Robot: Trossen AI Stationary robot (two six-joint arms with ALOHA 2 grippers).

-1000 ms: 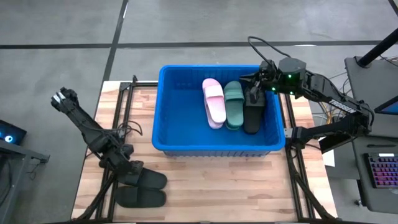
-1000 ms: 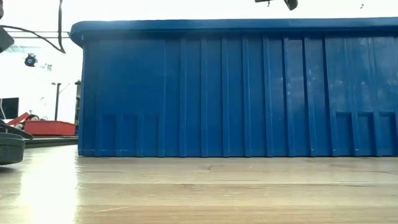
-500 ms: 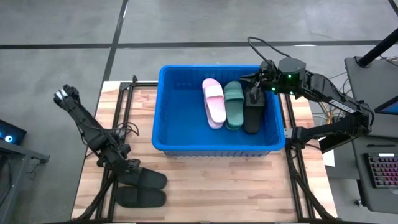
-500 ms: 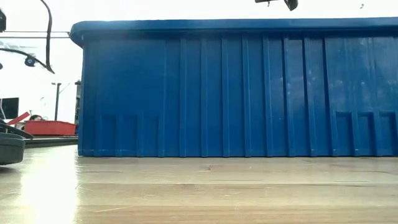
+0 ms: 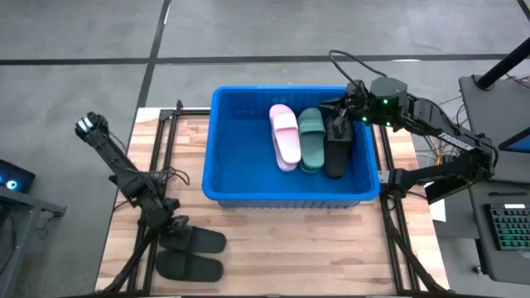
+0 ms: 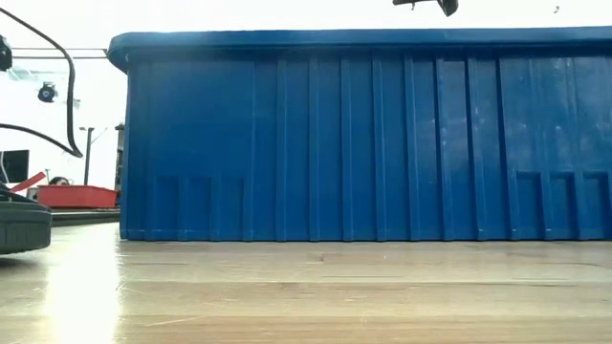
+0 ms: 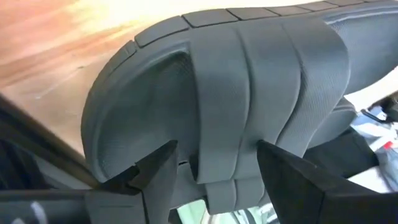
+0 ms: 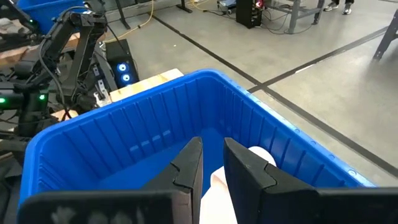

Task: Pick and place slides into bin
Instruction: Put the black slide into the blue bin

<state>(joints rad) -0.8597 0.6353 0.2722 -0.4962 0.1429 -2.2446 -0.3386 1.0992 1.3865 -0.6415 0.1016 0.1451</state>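
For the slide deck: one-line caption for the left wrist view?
Left gripper open astride the strap of a black slide.

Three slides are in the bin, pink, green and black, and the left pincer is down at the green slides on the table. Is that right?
Not quite. The high view shows the left pincer at black slides on the table, not green ones. The rest holds: the pink slide, green slide and black slide lie in the bin.
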